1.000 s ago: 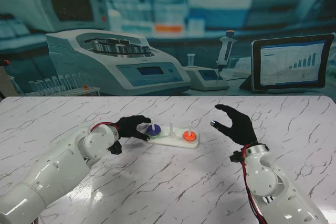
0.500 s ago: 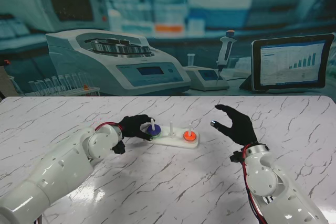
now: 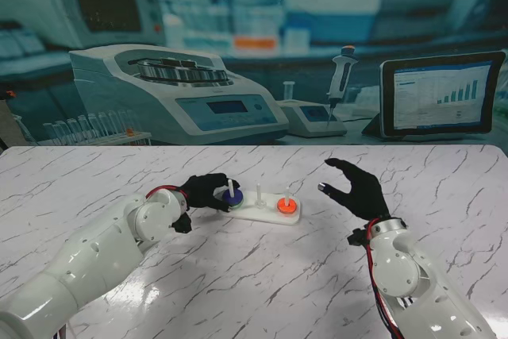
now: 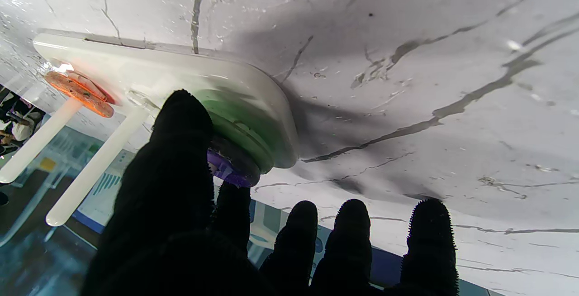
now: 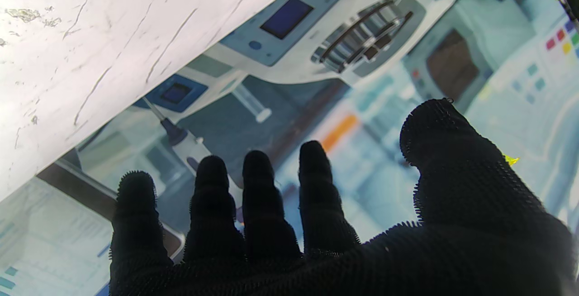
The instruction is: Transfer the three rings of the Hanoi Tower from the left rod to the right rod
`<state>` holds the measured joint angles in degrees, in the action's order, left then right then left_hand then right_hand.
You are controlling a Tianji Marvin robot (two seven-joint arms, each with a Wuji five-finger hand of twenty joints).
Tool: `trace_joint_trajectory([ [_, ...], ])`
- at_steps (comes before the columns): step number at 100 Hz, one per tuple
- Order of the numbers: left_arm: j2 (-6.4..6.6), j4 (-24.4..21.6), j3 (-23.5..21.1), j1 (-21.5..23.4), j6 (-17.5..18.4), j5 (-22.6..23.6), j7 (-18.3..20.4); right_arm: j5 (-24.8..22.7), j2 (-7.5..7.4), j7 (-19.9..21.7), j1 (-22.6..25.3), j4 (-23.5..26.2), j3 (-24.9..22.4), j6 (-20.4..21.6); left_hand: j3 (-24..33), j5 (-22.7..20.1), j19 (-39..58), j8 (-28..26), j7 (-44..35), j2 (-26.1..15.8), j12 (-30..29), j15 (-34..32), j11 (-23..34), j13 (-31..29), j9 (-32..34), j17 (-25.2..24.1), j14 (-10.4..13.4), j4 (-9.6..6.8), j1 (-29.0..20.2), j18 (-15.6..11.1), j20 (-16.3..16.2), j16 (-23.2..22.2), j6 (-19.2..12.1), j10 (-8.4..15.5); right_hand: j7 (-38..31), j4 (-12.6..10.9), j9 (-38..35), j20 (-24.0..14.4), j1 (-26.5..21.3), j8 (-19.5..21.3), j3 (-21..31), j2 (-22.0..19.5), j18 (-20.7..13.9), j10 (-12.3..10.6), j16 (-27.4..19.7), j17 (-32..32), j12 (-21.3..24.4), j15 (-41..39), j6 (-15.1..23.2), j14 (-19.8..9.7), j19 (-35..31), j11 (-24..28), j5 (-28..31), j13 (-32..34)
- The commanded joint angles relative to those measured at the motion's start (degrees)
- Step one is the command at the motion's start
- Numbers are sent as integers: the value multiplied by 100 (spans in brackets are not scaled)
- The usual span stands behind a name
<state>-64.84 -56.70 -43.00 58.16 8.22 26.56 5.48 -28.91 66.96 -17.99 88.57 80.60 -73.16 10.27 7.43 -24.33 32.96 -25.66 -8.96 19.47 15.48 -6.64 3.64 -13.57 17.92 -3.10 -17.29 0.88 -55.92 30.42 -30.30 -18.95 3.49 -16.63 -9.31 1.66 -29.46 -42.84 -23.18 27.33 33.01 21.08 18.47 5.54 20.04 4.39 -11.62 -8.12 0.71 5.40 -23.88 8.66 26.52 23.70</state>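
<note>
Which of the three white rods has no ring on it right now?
The middle white rod is bare. The left rod carries the purple ring over a green one; the right rod carries the orange ring.

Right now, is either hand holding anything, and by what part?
The left hand pinches the purple ring by its edge on the left rod; the right hand holds nothing.

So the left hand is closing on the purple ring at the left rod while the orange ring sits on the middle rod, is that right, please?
Not quite: the orange ring sits on the right rod, not the middle one, as the stand view shows. The middle rod is bare. The rest holds: the left hand is at the purple ring on the left rod.
</note>
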Motion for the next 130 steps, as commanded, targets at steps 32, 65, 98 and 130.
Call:
trace_joint_trajectory([
  [32, -88, 63, 67, -8, 100, -3, -61, 19, 38, -10, 36, 23, 22, -7, 174, -320, 158, -379, -294, -210, 54, -67, 61, -89, 154, 41, 130, 42, -388, 150, -175, -94, -558, 214, -75, -97, -96, -65, -6, -19, -85, -59, -37, 3, 75, -58, -75, -74, -47, 5, 53, 115, 152, 125],
  [65, -99, 24, -7, 33, 30, 2, -128, 28, 37, 2, 36, 26, 26, -8, -482, -473, 166, -496, -502, -684, 67, -84, 108, -140, 304, 50, 154, 73, -919, 128, -167, -107, -721, 297, -68, -97, -91, -71, 23, -25, -77, -67, -63, -50, 81, -44, -80, -90, 1, -31, 41, 127, 140, 125],
  [98, -44, -152, -151, 90, -26, -25, 42, 27, 35, 11, 37, 24, 27, 3, -725, -528, 137, -477, -583, -859, 66, -71, 112, -139, 368, 48, 150, 114, -1005, 125, -139, -100, -721, 311, -62, -94, -70, -70, 10, -27, -70, -61, -74, -16, 74, -63, -74, -79, -37, -15, 48, 105, 134, 101],
  [130, 81, -575, -429, 234, -191, -81, 472, 38, 37, 15, 31, 16, 33, -6, -839, -603, 76, -470, -611, -932, 55, -41, 86, -119, 397, 21, 107, 122, -1040, 132, -99, -79, -687, 292, -68, -95, -79, -64, -25, -24, -80, -61, -43, 21, 66, -73, -74, -62, -73, 15, 58, 94, 144, 98],
])
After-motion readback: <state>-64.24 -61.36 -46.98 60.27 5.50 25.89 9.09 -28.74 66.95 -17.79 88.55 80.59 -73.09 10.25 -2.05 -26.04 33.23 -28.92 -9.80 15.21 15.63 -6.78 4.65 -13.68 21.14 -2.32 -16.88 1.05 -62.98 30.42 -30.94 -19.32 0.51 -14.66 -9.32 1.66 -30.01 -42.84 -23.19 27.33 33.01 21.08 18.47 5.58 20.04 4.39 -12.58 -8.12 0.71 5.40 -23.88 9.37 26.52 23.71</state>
